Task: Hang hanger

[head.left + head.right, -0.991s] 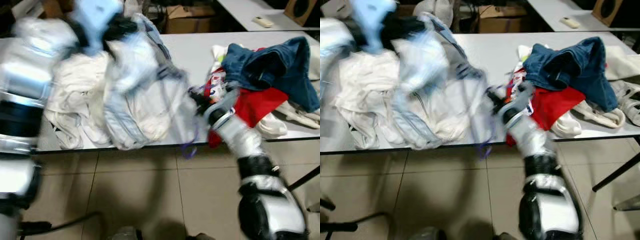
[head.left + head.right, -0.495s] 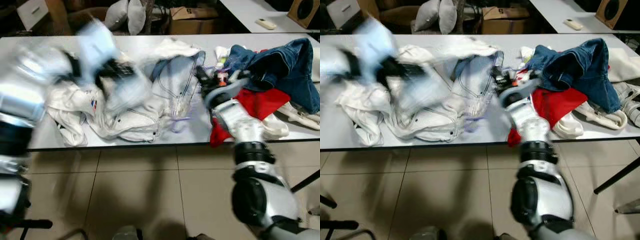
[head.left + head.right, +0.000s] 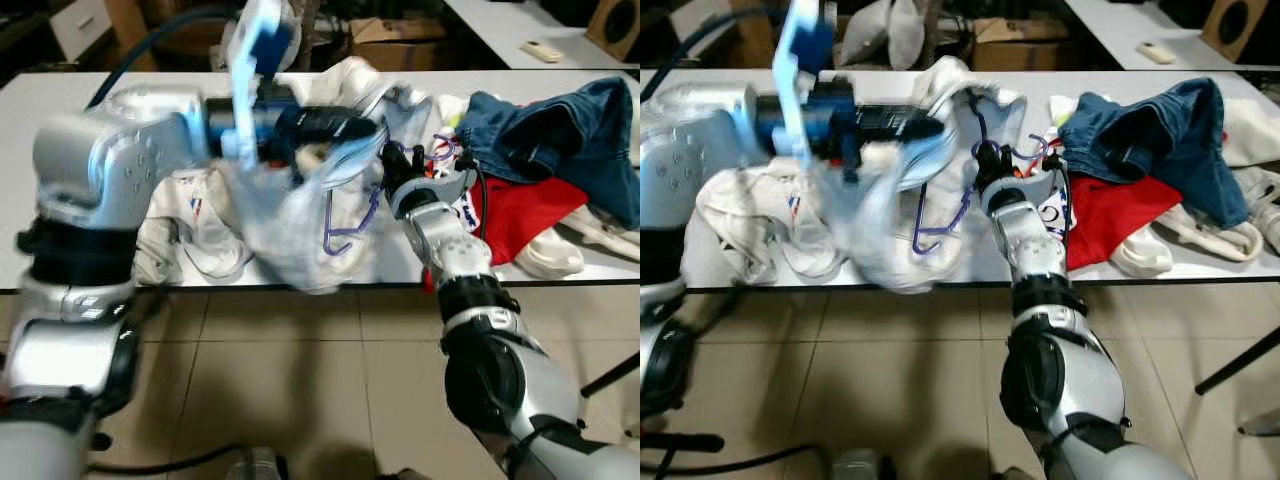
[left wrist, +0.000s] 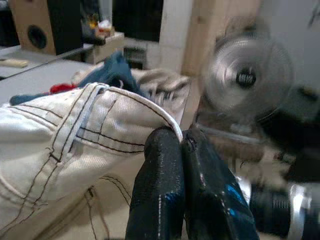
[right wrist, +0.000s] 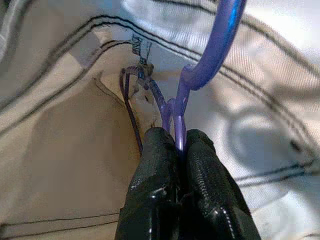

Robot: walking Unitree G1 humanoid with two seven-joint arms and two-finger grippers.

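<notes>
Lifted off the tabletop, white jeans stayed pinched in left gripper fingers while right gripper fingers clamped the purple hanger, which risked snagging.

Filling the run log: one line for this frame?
left gripper: shut on white garment hem, lifted | right gripper: shut on purple hanger | table: clothes pile

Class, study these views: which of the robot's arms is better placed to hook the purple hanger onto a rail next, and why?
Probably the right. The right gripper is shut on the purple hanger, just below its hook. The left gripper is pinching the white garment, so it can only support the cloth.
</notes>
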